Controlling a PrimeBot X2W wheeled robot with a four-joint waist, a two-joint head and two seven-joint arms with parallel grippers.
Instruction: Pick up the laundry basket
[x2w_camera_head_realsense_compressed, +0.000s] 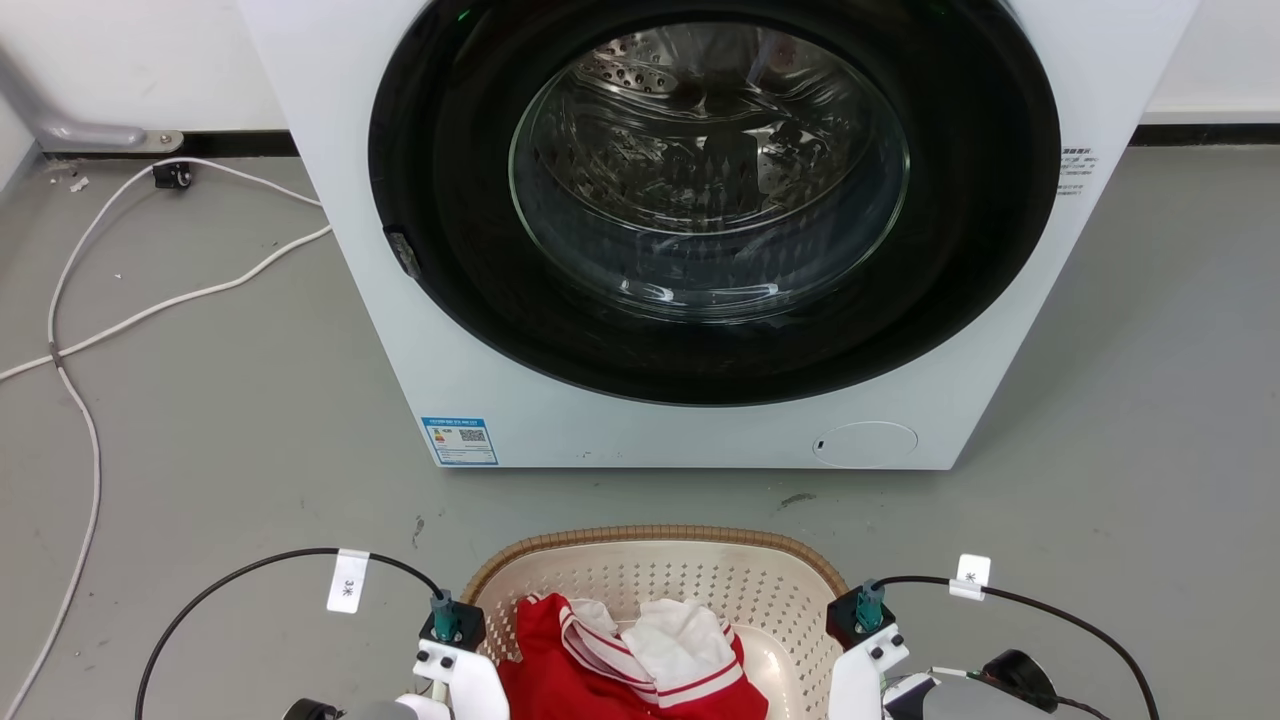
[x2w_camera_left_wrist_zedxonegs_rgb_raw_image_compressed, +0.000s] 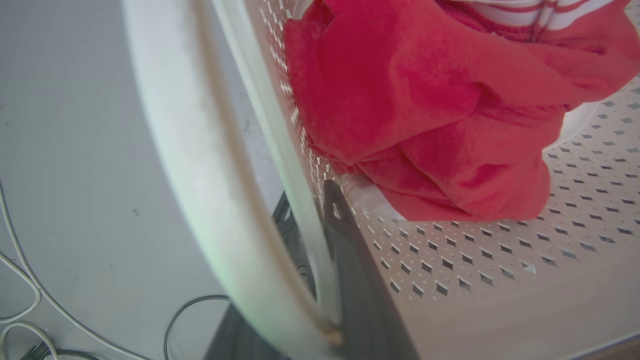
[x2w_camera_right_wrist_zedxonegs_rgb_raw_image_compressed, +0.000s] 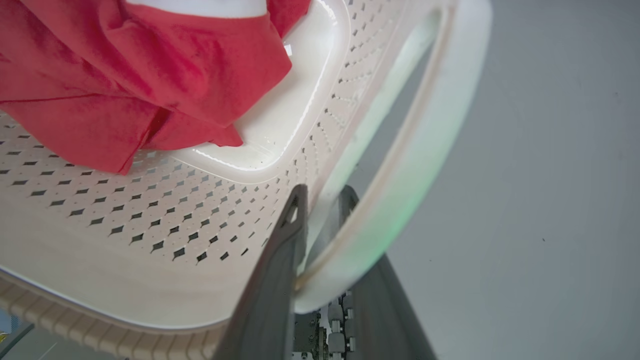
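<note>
Grey floor (x2w_camera_head_realsense_compressed: 200, 450) as I see it: washing machine (x2w_camera_head_realsense_compressed: 620, 430) at twelve o'clock, white cables (x2w_camera_head_realsense_compressed: 190, 296) at ten, laundry basket (x2w_camera_head_realsense_compressed: 660, 535) at six, contact unclear.

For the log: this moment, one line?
left end effector: clamped on cream perforated plastic laundry basket wall | right end effector: same | load: red-and-white clothes

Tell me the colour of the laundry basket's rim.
The laundry basket has a brown, woven-look rim; head view shows it best.
</note>
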